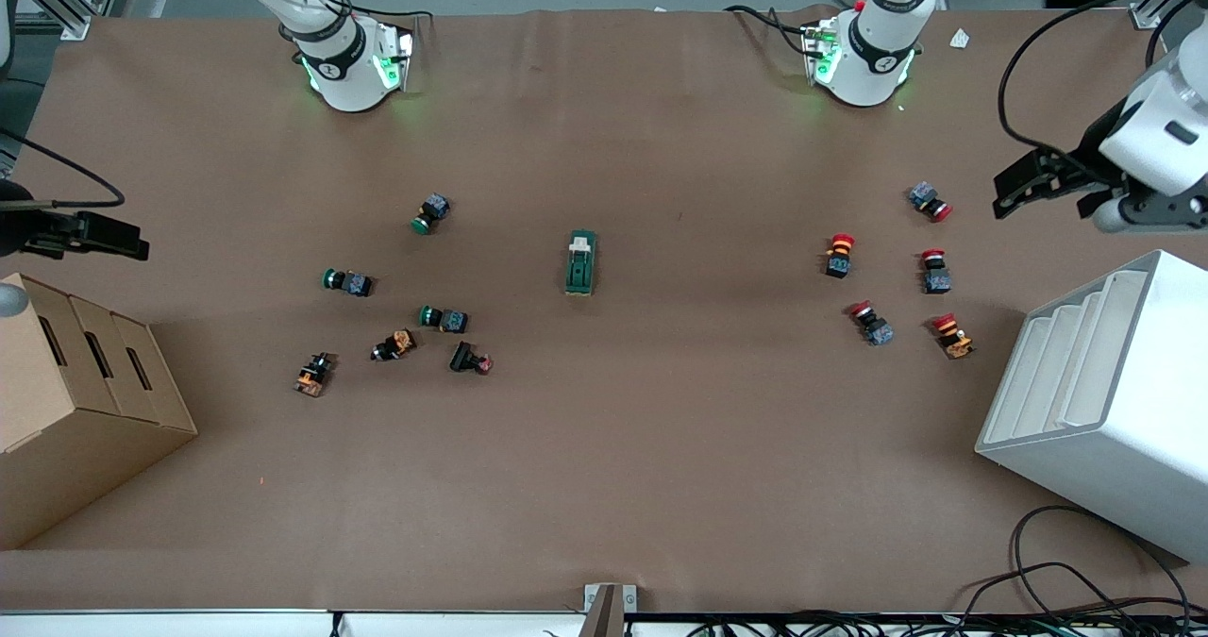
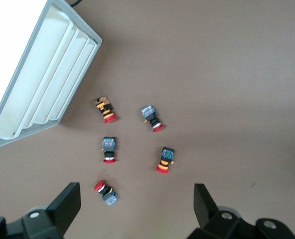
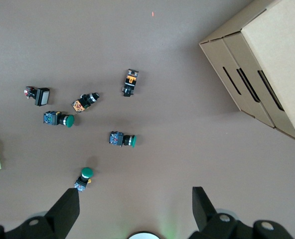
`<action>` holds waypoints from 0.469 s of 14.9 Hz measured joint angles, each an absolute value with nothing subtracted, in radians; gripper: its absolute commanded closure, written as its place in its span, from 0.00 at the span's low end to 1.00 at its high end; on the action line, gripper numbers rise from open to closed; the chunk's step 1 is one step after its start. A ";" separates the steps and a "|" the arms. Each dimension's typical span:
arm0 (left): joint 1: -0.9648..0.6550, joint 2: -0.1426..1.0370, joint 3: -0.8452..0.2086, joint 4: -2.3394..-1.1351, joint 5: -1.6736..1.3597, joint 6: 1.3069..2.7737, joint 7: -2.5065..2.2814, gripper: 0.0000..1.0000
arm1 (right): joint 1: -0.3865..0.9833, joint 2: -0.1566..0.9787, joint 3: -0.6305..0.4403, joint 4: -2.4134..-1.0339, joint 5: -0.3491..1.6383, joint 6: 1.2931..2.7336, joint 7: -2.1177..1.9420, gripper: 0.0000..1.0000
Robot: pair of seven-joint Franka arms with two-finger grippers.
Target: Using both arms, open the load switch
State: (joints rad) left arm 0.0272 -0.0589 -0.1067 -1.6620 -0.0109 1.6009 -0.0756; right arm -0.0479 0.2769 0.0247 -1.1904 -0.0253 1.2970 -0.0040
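Well, the dark-green switch [image 1: 580,263] with its white lever end toward the bases lies mid-table between green buttons [image 1: 443,318] and red buttons [image 1: 839,254], only its edge in the right wrist view, while both left gripper [image 2: 137,209] and right gripper [image 3: 136,211] hover wide open, empty.

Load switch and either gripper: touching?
Apart. Front view: the load switch lies alone mid-table; the left gripper and right gripper hover at the table's ends.
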 measured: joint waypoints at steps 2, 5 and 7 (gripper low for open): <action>0.034 -0.102 -0.106 -1.704 -0.011 1.601 -0.067 0.00 | -0.049 0.241 0.018 -1.224 -0.025 1.300 -0.004 0.00; 0.032 -0.140 -0.108 -1.733 -0.011 1.601 -0.064 0.00 | -0.049 0.179 0.012 -1.284 -0.025 1.312 -0.004 0.00; 0.031 -0.150 -0.109 -1.735 -0.011 1.596 -0.063 0.00 | -0.046 0.133 0.004 -1.330 -0.025 1.324 -0.004 0.00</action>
State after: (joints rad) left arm 0.0305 -0.1499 -0.1092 -1.7355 -0.0114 1.5959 -0.0632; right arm -0.0459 0.1328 0.0044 -1.3300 -0.0253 1.3243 -0.0040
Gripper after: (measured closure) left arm 0.000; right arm 0.000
